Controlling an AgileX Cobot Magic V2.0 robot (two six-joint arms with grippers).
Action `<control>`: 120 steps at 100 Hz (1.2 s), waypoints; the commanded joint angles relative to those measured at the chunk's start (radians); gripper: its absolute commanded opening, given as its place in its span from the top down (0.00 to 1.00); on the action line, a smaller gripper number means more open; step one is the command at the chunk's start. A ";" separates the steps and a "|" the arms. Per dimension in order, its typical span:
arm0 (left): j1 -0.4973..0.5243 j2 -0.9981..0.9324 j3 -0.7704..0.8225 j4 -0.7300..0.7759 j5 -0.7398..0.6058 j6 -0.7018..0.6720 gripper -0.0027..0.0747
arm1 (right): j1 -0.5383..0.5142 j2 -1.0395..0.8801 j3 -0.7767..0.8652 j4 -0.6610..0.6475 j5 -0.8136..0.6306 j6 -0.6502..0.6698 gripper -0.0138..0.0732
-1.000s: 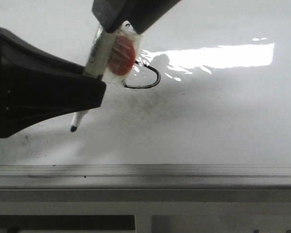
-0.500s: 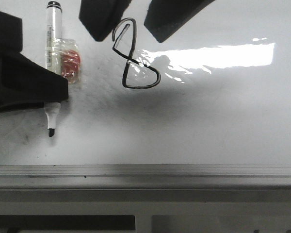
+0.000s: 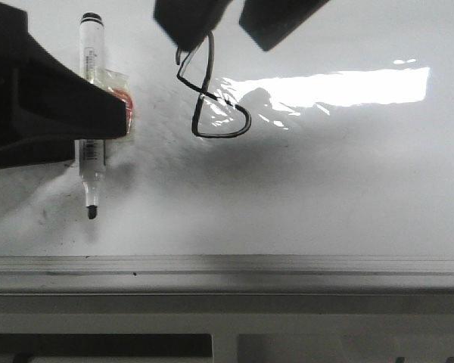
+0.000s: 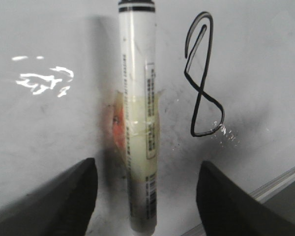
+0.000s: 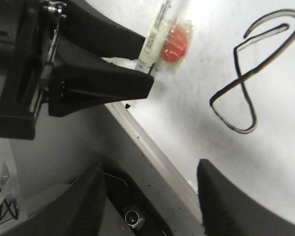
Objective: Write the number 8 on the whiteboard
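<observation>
Whiteboard (image 3: 348, 189): lying flat, carrying glare and a grey edge strip along its near side.
8 (image 3: 212, 94): sitting drawn in black left of the glare, its top loop partly hidden under the right gripper (image 3: 231, 26) in the front view.
Marker (image 3: 91, 151): lying uncapped on the board, just left of the 8, tip pointing toward the strip.
Left gripper (image 4: 145, 201): hovering open, fingers straddling the marker without touching it.
Right gripper: hanging open, holding nothing.
</observation>
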 commanded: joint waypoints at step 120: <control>0.002 -0.816 0.296 0.186 -0.059 0.028 0.99 | 0.001 -1.053 0.764 -0.266 -0.523 0.034 0.91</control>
